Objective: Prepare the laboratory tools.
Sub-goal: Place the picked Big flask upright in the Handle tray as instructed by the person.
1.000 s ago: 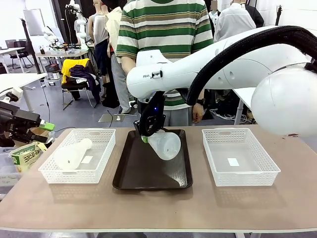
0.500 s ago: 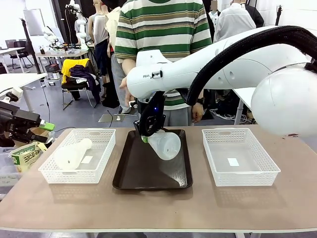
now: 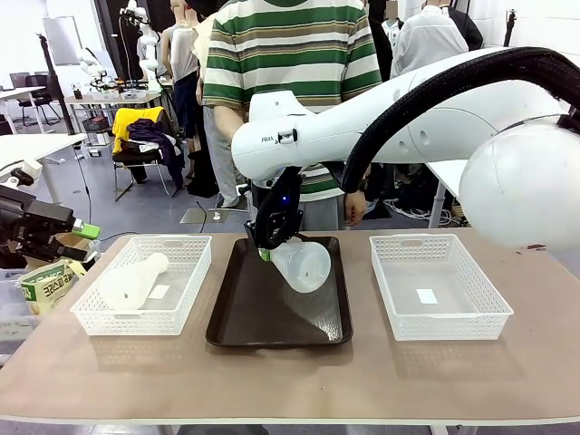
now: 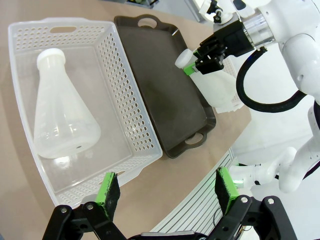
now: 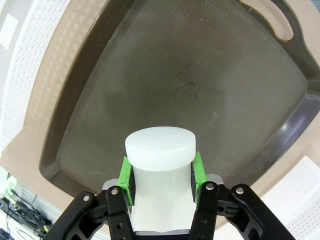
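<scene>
Left gripper (image 4: 166, 186): fingers spread apart, holding nothing, above the left basket's near corner.
Left mesh basket (image 3: 136, 324): the first Erlenmeyer flask (image 3: 130, 281) lies on its side inside.
Dark tray (image 3: 263, 313): mid-tabletop (image 3: 290, 376), between the baskets.
Right gripper (image 3: 270, 246): clamped on the neck of the second Erlenmeyer flask (image 3: 306, 265), which is tilted over the tray's far end.
Right mesh basket (image 3: 453, 326): beside the tray.

Flask (image 4: 62, 115) flat in white basket (image 4: 130, 115)
</scene>
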Robot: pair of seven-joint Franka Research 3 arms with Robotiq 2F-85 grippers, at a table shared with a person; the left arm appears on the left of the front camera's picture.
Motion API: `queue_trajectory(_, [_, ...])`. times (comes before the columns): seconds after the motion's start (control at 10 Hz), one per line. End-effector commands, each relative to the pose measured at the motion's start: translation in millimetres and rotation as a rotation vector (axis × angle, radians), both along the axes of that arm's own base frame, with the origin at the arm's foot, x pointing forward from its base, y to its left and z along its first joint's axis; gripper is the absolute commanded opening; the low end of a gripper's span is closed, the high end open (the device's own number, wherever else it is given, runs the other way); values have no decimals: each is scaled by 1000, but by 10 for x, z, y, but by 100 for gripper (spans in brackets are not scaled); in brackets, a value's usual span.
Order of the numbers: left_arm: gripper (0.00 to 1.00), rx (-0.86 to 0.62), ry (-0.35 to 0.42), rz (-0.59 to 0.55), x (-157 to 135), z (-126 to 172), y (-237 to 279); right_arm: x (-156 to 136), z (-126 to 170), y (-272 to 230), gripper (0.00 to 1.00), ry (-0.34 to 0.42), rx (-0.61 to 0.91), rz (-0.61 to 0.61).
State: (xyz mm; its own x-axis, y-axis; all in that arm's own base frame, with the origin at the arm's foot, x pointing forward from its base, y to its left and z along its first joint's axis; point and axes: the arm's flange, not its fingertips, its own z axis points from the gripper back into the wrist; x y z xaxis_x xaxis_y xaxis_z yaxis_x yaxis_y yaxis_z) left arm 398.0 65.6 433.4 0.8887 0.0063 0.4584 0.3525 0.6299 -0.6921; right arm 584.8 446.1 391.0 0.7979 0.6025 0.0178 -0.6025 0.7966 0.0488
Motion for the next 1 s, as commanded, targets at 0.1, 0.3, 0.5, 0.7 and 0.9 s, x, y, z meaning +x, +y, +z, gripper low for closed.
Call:
queue_trajectory(0.1, [100, -19, -13, -2, 4, -4, 10, 3, 4, 4, 0, -6, 5, -1])
queue_trajectory(0.3, [100, -19, -13, -2, 4, -4, 10, 3, 4, 4, 0, -6, 5, -1])
queue_trajectory(0.5, [100, -19, -13, -2, 4, -4, 10, 3, 4, 4, 0, -6, 5, -1])
queue_trajectory(0.7, [100, -19, -13, -2, 4, -4, 10, 3, 4, 4, 0, -6, 5, -1])
queue_trajectory(0.9, [100, -19, -13, -2, 4, -4, 10, 3, 4, 4, 0, -6, 5, -1])
